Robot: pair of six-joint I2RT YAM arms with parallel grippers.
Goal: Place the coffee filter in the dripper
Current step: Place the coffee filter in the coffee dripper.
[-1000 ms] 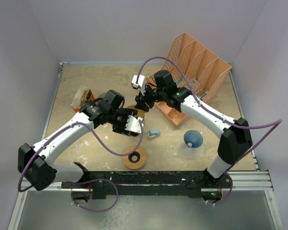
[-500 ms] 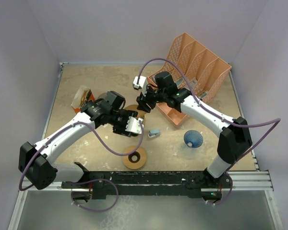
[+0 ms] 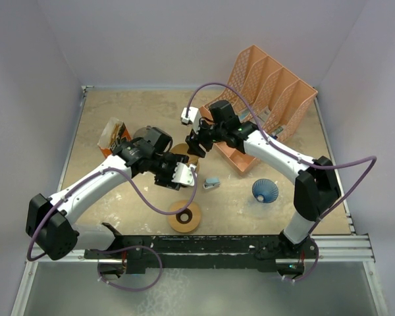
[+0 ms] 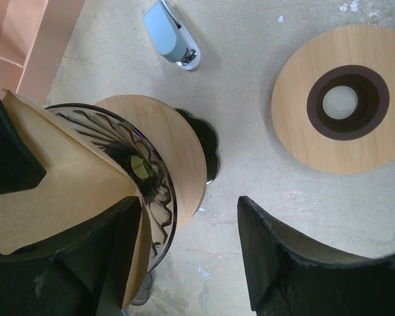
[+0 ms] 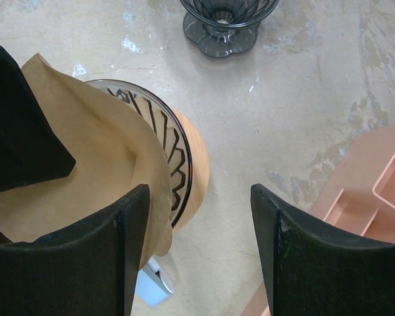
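Release under way: right end effector [image 5: 197, 192] showed jaws wider than a second earlier, with no paper pinched between them. Coffee filter [image 5: 72, 164] sat inside the dripper [image 5: 176, 155] mid-worktop, its rim standing proud on one side. Left end effector [image 4: 187, 210] hung open beside the dripper, gripping nothing. Placement looked essentially done, though seating was perhaps uneven.
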